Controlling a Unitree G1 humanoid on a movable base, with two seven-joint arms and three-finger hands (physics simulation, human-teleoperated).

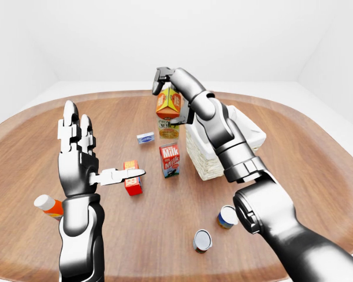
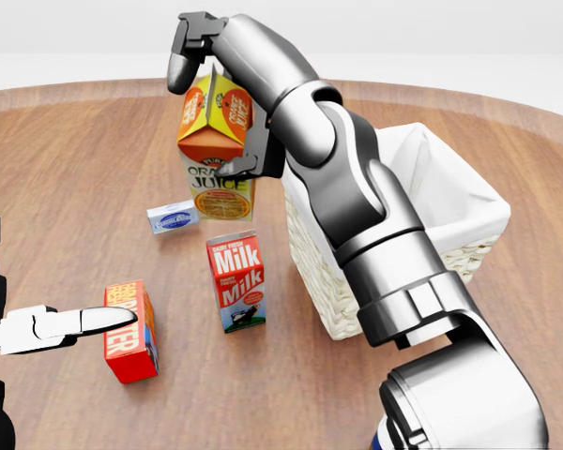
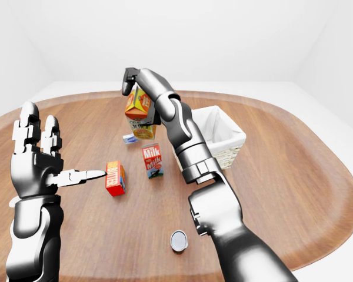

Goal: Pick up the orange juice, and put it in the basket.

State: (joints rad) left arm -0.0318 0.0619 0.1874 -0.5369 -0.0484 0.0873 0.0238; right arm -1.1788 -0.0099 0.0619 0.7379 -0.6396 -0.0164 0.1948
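The orange juice carton (image 2: 213, 145) hangs in the air above the wooden table (image 2: 84, 159), clear of the milk carton (image 2: 235, 281) below it. My right hand (image 2: 216, 103) is shut on the carton, with fingers (image 2: 180, 58) curled over its gabled top and the thumb against its right side. The white-lined wicker basket (image 2: 450, 202) stands just to the right of the carton, partly hidden by my right forearm. My left hand (image 1: 82, 150) is open at the left of the left-eye view, its thumb pointing at a red box (image 1: 131, 177).
A red box (image 2: 129, 330) lies left of the milk carton, and a small blue-white packet (image 2: 173, 217) sits beyond it. Two cans (image 1: 203, 239) (image 1: 227, 216) stand near the bottom of the left-eye view. An orange bottle (image 1: 49, 205) lies at the left behind my left arm.
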